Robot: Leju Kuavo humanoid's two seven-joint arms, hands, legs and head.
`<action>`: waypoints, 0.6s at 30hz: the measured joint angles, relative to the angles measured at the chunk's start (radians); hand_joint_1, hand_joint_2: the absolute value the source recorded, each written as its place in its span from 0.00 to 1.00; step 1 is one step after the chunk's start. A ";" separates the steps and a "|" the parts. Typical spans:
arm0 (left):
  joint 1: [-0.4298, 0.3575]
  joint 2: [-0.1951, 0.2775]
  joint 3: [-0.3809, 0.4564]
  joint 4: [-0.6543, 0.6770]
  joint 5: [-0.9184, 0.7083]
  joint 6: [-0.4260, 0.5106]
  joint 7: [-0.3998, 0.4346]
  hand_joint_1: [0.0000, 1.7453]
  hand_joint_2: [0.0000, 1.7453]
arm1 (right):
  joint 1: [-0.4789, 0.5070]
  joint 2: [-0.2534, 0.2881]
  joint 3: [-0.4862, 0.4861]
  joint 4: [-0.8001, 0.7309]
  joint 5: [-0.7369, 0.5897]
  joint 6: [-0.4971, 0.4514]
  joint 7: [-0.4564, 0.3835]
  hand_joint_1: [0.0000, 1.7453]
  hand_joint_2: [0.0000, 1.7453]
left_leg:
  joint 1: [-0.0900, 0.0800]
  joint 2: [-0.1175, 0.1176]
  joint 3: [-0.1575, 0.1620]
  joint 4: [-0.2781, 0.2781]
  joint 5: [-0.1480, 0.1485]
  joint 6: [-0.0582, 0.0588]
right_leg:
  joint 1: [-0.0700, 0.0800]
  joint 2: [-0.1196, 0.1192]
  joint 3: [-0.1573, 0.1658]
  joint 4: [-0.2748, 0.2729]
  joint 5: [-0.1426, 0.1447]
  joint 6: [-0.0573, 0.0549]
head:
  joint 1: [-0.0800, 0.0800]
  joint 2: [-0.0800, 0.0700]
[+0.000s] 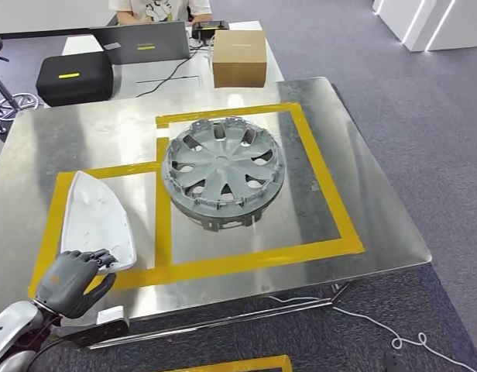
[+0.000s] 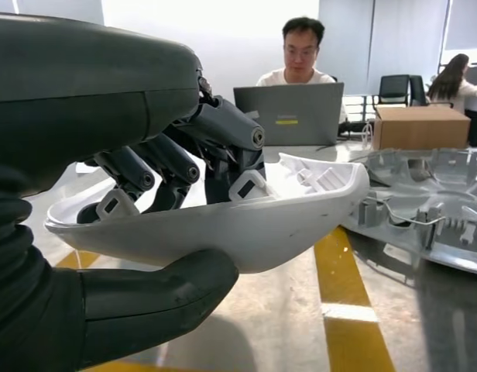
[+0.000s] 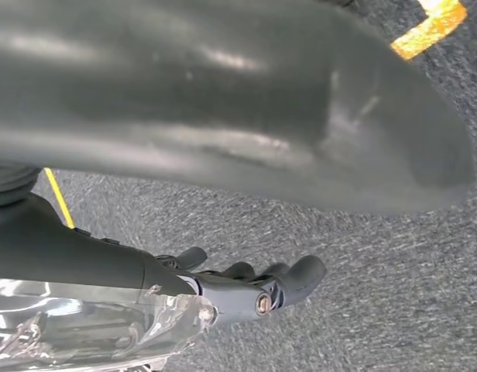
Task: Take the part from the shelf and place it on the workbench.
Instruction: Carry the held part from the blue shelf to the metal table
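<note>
Because the left hand (image 1: 73, 280) grips the white part (image 1: 96, 221) by its near end, thumb beneath and fingers inside, it sits low over the counter's (image 1: 365, 209) near-left taped bay, ready for release.

part: white moulded-plastic triangular shell with rounded corners (image 1: 96, 217) | pose: hollow side up, ribs and clips showing inside, near end raised off surface in wrist view | loc: shiny metal workbench (image 1: 365, 209), inside smaller yellow-taped box (image 1: 162, 225), left of grey hubcap | state: near edge gripped by left hand (image 1: 73, 280), thumb under, fingers inside
</note>
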 joint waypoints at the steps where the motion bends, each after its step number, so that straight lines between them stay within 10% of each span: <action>1: -0.001 0.000 0.000 0.000 0.000 0.000 0.000 1.00 1.00 | -0.001 0.000 0.000 0.000 0.000 0.000 0.000 0.00 0.00 | 0.000 0.000 -0.016 0.034 -0.017 -0.005 | -0.002 0.000 0.010 -0.002 0.000 -0.004 | -0.001 0.000; 4: -0.001 -0.001 0.000 0.000 0.001 0.000 0.000 1.00 1.00 | -0.003 0.000 0.000 0.000 0.000 0.000 0.000 0.00 0.00 | 0.001 0.001 -0.145 0.248 -0.112 -0.015 | -0.004 0.000 0.025 -0.003 -0.013 -0.011 | -0.002 0.000; 6: 0.000 -0.003 -0.001 0.001 0.003 -0.001 0.000 1.00 1.00 | -0.002 0.000 0.000 0.000 0.001 0.000 -0.001 0.00 0.00 | 0.002 0.001 -0.212 0.323 -0.123 -0.019 | -0.005 0.001 0.039 -0.003 -0.026 -0.009 | -0.002 0.000; 11: -0.021 -0.010 -0.003 0.009 0.017 -0.009 0.000 1.00 1.00 | -0.003 0.000 0.000 0.000 0.010 0.003 -0.004 0.00 0.00 | 0.004 0.009 -0.130 0.036 0.078 -0.013 | -0.007 0.006 0.081 0.001 -0.068 0.013 | -0.004 0.000; 15: -0.052 -0.024 -0.013 0.033 0.022 -0.020 -0.002 1.00 1.00 | -0.004 0.000 0.000 0.000 0.018 0.004 -0.004 0.00 0.00 | 0.006 0.009 -0.119 0.007 0.090 0.008 | -0.005 0.001 0.084 0.014 -0.098 0.030 | -0.003 0.000; 18: -0.095 -0.046 -0.029 0.072 0.013 -0.019 -0.001 1.00 1.00 | -0.007 0.000 0.002 0.000 0.029 0.006 -0.004 0.00 0.00 | 0.004 0.006 -0.113 0.011 0.086 0.010 | -0.005 -0.004 0.069 0.049 -0.079 0.011 | 0.004 0.000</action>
